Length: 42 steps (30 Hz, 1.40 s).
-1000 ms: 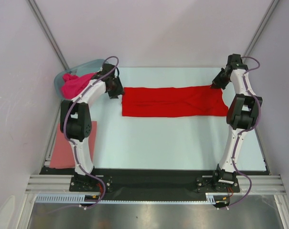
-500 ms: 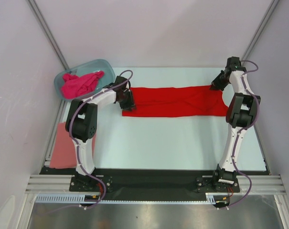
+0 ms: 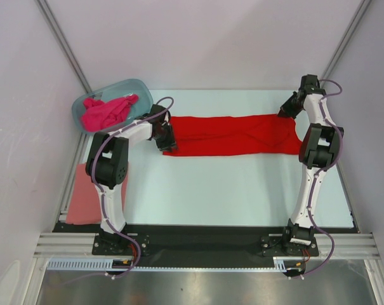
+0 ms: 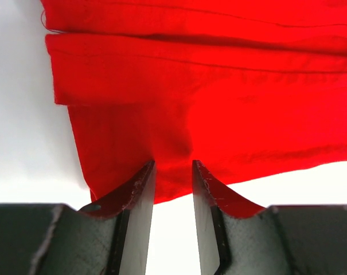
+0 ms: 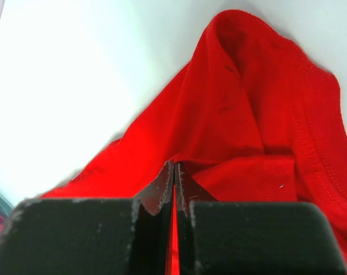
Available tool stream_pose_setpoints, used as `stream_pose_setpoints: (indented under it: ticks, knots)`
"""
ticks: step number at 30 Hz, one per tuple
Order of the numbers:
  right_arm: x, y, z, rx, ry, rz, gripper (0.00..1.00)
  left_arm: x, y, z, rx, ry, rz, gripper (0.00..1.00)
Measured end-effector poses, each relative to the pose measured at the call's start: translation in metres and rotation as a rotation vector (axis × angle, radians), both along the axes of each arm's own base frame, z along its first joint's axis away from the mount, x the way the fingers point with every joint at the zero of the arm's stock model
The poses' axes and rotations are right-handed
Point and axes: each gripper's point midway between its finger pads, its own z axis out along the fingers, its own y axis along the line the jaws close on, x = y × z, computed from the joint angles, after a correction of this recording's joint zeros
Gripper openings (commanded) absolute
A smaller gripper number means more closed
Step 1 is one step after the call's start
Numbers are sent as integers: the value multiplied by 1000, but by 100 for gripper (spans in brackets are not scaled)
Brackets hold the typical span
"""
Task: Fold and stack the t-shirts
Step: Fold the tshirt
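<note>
- Red shirt [image 3: 233, 135] a long band mid-table, half folded; right end effector [image 5: 174, 172] pinches its far end; left end effector [image 4: 173, 175] narrow, straddling its near edge
- Magenta shirt [image 3: 106, 112] in tub [image 3: 138, 86] left of red, unfolded; salmon shirt [image 3: 84, 197] lies flat nearer; nothing stacked

Tub [image 3: 109, 95] far-left on table [image 3: 242, 184]; shirt [image 3: 233, 135] right of it.

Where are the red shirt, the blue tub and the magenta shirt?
red t-shirt [image 3: 230, 135], top view, middle of cloth.
blue-grey plastic tub [image 3: 143, 90], top view, right rim.
magenta t-shirt [image 3: 103, 113], top view, bunched middle.
</note>
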Motion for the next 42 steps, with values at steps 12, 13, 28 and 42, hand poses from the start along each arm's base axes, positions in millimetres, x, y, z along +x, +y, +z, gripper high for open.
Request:
stream_pose_setpoints:
  ticks: [12, 13, 28, 42]
  knots:
    - [6, -1, -10, 19, 11, -26, 34, 1, 2, -1, 1, -1, 2, 37]
    - [8, -2, -11, 22, 8, -28, 38, 1, 2, -1, 1, -1, 1, 37]
    - [-42, 27, 50, -99, 9, 95, 23, 0, 4, 25, 2, -42, -26, 37]
    - [-120, 238, -8, 130, 14, 377, 0, 17, -4, 7, -63, -13, -39, 35]
